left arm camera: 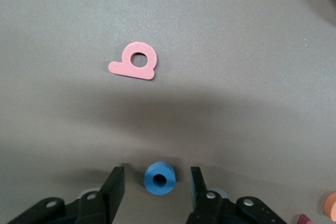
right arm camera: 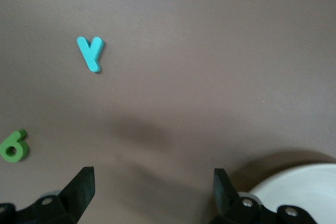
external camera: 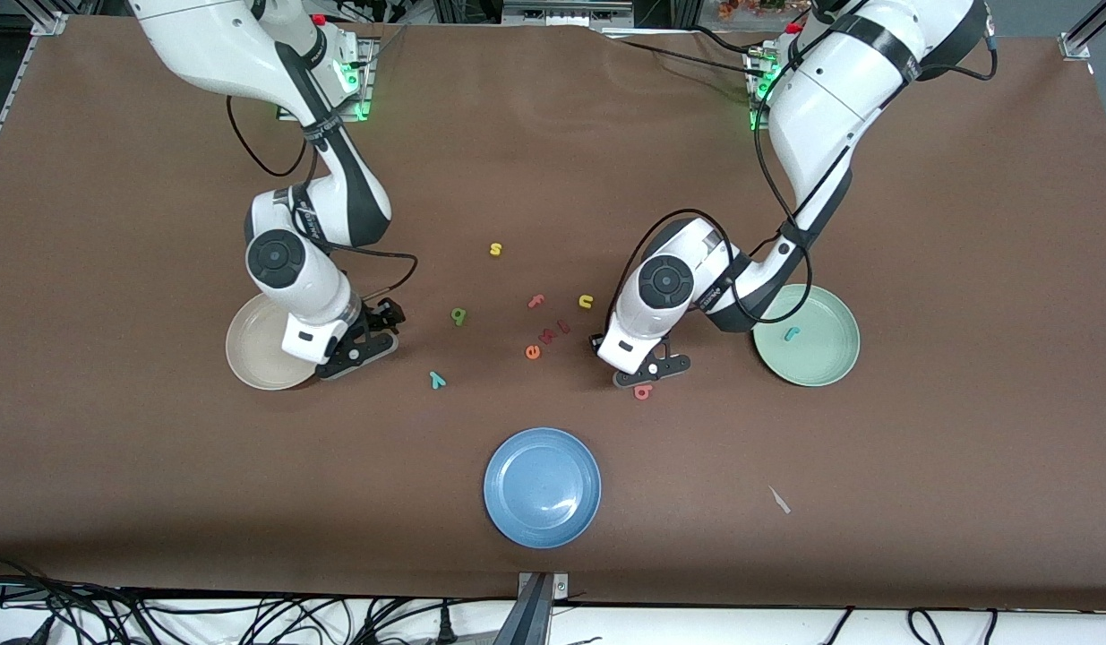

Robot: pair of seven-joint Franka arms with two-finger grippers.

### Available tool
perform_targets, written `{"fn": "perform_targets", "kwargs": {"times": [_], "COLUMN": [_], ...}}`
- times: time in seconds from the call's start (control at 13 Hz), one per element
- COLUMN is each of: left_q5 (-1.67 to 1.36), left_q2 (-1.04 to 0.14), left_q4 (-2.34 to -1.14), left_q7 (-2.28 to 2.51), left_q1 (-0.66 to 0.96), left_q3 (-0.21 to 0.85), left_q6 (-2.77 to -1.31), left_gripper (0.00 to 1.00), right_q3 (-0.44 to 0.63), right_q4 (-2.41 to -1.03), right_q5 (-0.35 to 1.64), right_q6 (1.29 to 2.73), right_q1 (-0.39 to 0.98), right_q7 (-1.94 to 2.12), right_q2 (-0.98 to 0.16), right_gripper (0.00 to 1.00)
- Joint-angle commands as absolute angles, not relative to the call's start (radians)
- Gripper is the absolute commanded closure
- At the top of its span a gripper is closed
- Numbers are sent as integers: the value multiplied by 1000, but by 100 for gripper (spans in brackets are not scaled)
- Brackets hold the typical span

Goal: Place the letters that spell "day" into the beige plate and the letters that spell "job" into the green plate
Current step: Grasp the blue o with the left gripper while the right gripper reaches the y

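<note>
1. The left gripper [external camera: 653, 369] is low over the middle of the table, beside the green plate [external camera: 835, 363]. Its jaws stand part open, one on each side of the blue o [left arm camera: 160, 178], and do not touch it. I think it is lined up this way so it can pinch the o next.
2. The salmon b [external camera: 642, 391] lies flat on the table just beside that gripper, a bit nearer the front edge. It waits for its turn.
3. The teal j [external camera: 792, 334] is already in the green plate, so one "job" letter is done.
4. The right gripper [external camera: 360, 348] is moving at the rim of the beige plate [external camera: 248, 349]. Its jaws are wide apart and hold nothing.
5. The teal y [external camera: 437, 380] and the green a [external camera: 458, 315] lie on the table between the two grippers, not in any plate yet. I cannot see the yellow d; part of the beige plate is hidden under the arm.
</note>
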State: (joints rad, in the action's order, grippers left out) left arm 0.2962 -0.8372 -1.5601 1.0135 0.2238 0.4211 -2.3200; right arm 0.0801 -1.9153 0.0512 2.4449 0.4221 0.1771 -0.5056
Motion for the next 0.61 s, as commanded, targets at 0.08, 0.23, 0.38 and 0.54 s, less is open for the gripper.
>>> {"fn": "perform_targets", "kwargs": {"times": [0.08,0.23,0.38,0.54], "left_q5": [327,327,327,328], "left_q2": [-856,-856,-864,-868], "left_q4": [-1534,-1534,-1534,-1534], "left_q7": [1023,1023,1023,1023], "left_q1": [236,236,236,236], "left_q3": [414,414,414,414], "left_q6": [-2318,-2318,-2318,-2318], "left_gripper": [43,45,47,49], "right_q3": [63,48,31,28], "right_q4": [-1827,-1783,-1761,-1758], "right_q5": [60,60,60,58], "right_q6": [2439,2439,2468,2512], "right_q1": [426,426,428,428], "right_q7": [216,232,232,233], "right_q2": [-566,-598,-632,-653], "right_gripper": [0,0,0,0]}}
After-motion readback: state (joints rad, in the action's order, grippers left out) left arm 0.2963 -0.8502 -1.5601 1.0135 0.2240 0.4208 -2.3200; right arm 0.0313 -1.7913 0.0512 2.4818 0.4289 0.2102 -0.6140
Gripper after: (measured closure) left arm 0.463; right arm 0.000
